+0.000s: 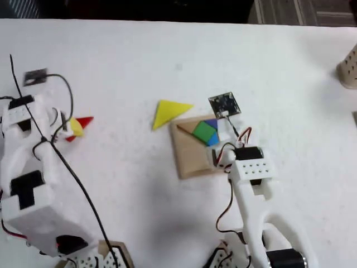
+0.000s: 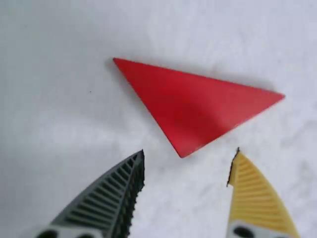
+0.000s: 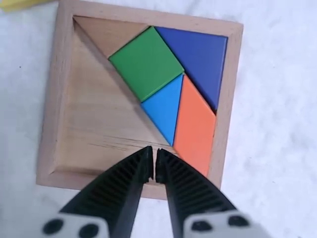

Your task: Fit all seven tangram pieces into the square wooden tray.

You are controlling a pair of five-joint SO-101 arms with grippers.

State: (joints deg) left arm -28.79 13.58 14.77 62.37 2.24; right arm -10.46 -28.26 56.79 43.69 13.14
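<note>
Square wooden tray (image 3: 48,104) on the white table (image 1: 111,61) holds a green square (image 3: 146,62), dark blue triangle (image 3: 198,54), light blue triangle (image 3: 163,106) and orange piece (image 3: 195,126). The right gripper (image 3: 154,154) hovers over its rim, fingers together. A yellow triangle (image 1: 169,111) lies just beside the tray. Well apart, the left gripper (image 2: 188,161) hangs above a red triangle (image 2: 193,106) — claws apart.

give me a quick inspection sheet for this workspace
surface: white table
job's things: square wooden tray holds green square, dark blue triangle, light blue triangle, orange piece; yellow triangle beside the tray; red triangle loose on the table
clutter: beige perforated object at the table's edge
grippers: left gripper open at the red triangle; right gripper shut over the tray
cables: black cable draped over the left arm
surroundings: dark area past the table
</note>
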